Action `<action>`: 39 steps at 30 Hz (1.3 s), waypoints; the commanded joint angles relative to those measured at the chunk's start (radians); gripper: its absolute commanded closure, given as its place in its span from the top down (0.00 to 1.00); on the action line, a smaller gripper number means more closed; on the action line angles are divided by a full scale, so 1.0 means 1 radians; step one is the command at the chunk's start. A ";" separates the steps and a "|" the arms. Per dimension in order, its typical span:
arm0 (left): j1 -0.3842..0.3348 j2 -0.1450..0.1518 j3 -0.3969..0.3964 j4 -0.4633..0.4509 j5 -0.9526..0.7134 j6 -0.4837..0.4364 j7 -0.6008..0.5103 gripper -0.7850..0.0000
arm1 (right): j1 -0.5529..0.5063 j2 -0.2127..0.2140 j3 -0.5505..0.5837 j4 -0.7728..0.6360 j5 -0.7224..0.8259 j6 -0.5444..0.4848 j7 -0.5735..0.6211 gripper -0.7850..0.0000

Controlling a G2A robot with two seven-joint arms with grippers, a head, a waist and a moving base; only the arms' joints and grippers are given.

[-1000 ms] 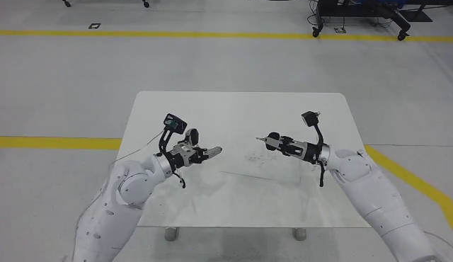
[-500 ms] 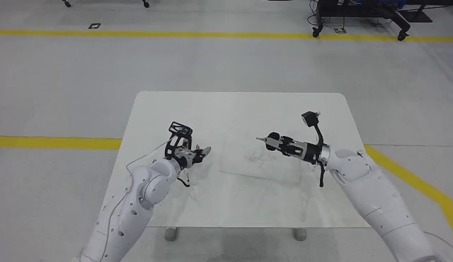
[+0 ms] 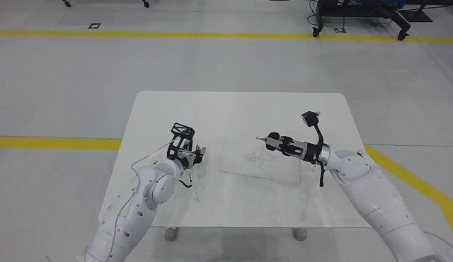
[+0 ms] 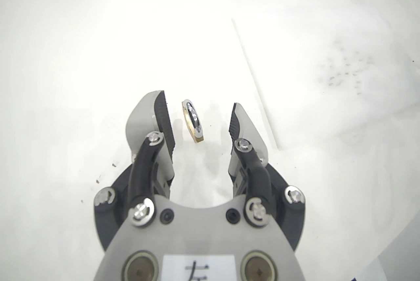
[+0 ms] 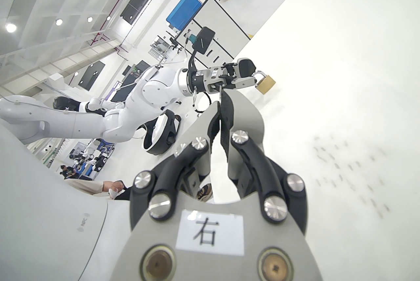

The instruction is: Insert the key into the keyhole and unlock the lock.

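A small brass padlock (image 4: 193, 125) stands on edge on the white table (image 3: 241, 106), between the fingers of my left gripper (image 4: 198, 106). That gripper is open and neither pad touches the lock. From the right wrist view the padlock (image 5: 265, 84) sits at the tips of the left gripper (image 5: 252, 78), shackle toward it. My right gripper (image 3: 269, 141) hovers over the table's middle right, shut on a small silver key (image 3: 258, 139) that points toward the left arm. In its own view the right gripper (image 5: 223, 100) has its fingers pressed together and the key is hidden.
A thin clear sheet (image 3: 262, 166) lies flat at the table's centre; its edge (image 4: 252, 79) runs just beside the left gripper. Dark scuff marks (image 4: 347, 72) dot the sheet. The table's near edge lies close behind both arms.
The left arm's wrist has turned and its gripper has drawn back to the left, ending lower over the table. The right arm and the key have stayed in place.
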 commanded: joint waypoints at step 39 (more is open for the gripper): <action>0.174 0.017 -0.158 -0.145 -0.100 -0.244 0.326 0.00 | 0.000 0.000 0.000 0.000 0.000 0.000 0.000 0.00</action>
